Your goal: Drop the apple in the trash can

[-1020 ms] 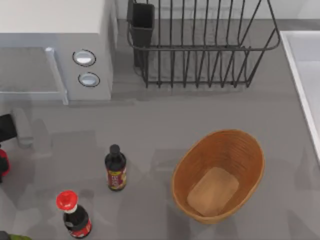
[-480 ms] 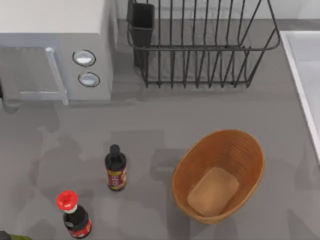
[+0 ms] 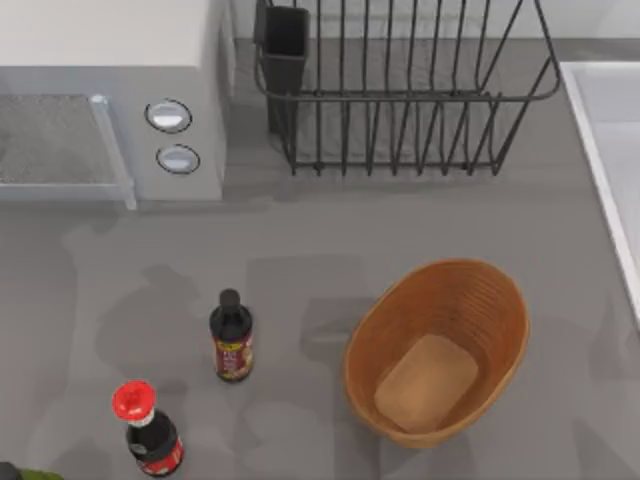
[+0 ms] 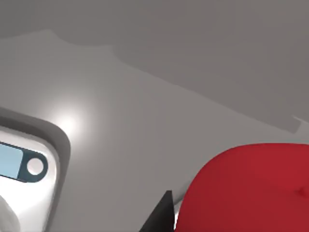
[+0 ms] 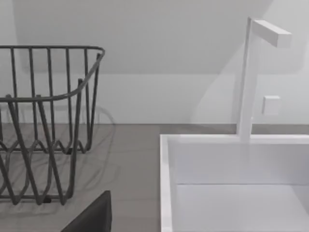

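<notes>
While held close against a dark finger (image 4: pixel 161 217) of the left gripper, apple (image 4: pixel 251 188) sat gripped; basket (image 3: pixel 437 350) lay right.

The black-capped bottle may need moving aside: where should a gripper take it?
Grip the black-capped bottle around its labelled body, probably coming from the top view's right: it stands upright, and the red-capped bottle crowds its lower left. The left gripper is busy holding the apple.
</notes>
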